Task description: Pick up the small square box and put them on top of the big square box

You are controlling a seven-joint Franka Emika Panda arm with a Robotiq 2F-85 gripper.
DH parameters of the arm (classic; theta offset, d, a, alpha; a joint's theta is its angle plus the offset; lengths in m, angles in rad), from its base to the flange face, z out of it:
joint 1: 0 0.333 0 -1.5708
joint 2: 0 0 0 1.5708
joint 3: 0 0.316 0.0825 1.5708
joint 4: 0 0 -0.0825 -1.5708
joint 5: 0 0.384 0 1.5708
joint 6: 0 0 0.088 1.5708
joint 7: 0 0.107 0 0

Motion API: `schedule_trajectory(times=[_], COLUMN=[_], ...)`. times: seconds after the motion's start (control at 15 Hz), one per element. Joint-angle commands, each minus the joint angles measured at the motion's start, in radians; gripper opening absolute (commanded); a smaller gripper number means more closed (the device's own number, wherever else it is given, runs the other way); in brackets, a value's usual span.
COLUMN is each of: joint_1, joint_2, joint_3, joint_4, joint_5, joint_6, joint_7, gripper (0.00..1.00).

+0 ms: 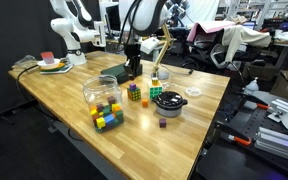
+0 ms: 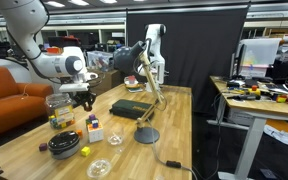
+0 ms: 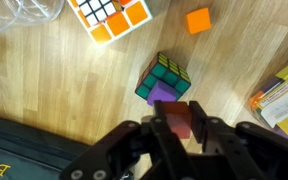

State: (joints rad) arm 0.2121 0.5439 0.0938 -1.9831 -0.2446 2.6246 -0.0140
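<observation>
My gripper (image 3: 179, 125) is shut on a small red cube (image 3: 176, 120) and holds it above the wooden table. In the wrist view, the edge of the flat dark green box (image 3: 24, 150) lies at the lower left of the jaws. The box also shows in both exterior views (image 1: 114, 72) (image 2: 131, 108), with my gripper (image 1: 132, 68) (image 2: 84, 97) just beside it. A multicoloured puzzle cube (image 3: 166, 75) with a purple block (image 3: 164, 95) against it sits directly beyond the jaws. A small orange cube (image 3: 198, 20) lies farther off.
A clear jar of coloured cubes (image 1: 104, 103) stands near the table's front. A white and orange puzzle cube (image 3: 109, 15), a black round dish (image 1: 170, 102) and a small purple cube (image 1: 162, 124) lie around. A second robot (image 1: 69, 30) stands at the back.
</observation>
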Motion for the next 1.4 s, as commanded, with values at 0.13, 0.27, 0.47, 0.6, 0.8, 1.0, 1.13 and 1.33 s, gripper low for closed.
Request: schedule_trajectory(times=[0.13,0.27,0.47,0.6,0.8,1.0,1.13,1.33], joint_1=[0.019,0.032,0.044,0.051,0.070,0.072,0.069,0.070], joint_2=[0.011,0.017,0.026,0.028,0.030,0.033,0.021,0.021], joint_3=[-0.018,-0.031,-0.041,-0.046,-0.066,-0.073,-0.071,-0.071], joint_4=[0.015,0.017,0.031,0.044,0.065,0.071,0.047,0.047], joint_5=[0.015,0.019,0.047,0.071,0.092,0.115,0.105,0.108], joint_6=[-0.019,-0.021,-0.035,-0.033,-0.045,-0.055,-0.029,-0.032], joint_7=[0.044,0.103,0.202,0.257,0.339,0.392,0.370,0.379], gripper=[0.07,0.07,0.07,0.07,0.07,0.07,0.29,0.29])
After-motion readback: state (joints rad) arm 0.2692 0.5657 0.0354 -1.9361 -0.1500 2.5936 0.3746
